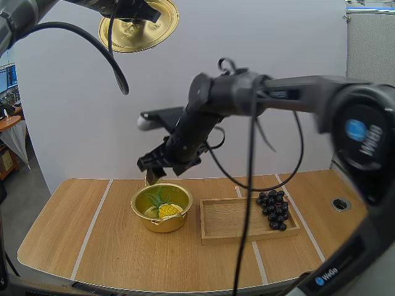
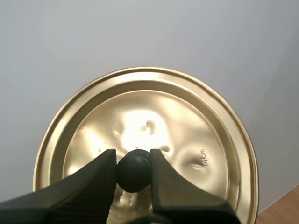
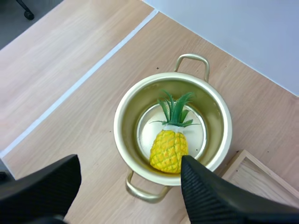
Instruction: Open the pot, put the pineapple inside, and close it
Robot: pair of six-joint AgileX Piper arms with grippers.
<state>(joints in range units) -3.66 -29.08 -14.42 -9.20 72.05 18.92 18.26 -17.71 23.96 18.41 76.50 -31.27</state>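
The round golden metal pot point(image 1: 148, 219) stands open on the light wooden bench point(image 1: 74, 228). It is left of the middle and nearer to the back edge than to the front one. The small yellow plastic pineapple with green leaves point(image 3: 169, 150) lies on its side on the bottom of the pot, its leaves pointing toward the back handle.

I judge that two of the three steps are done: the pot is open and the fruit is inside. Only the closing is left.

The left gripper point(image 2: 134, 161) pinches the black round knob point(image 2: 134, 170) of the round golden lid point(image 1: 139, 28) between its fingertips. It holds the lid high above the back-left part of the bench, well apart from the pot. The right gripper point(image 3: 130, 163) hangs over the pot, near its back rim. Its fingers are spread wide and hold nothing.

As for room, the bench is free to the left of the pot and in front of it, up to both edges. On the right, the shallow rectangular wooden tray point(image 1: 247, 237) lies just beside the pot, with a narrow gap between them. The bunch of dark grapes point(image 1: 273, 209) rests at the far right end of the tray, away from the pot.

In my opinion the right arm is the main obstacle. It stands over the pot opening and should move away, toward the tray side, before the lid comes down. The lid can approach from the left and from above, where nothing is in the way.
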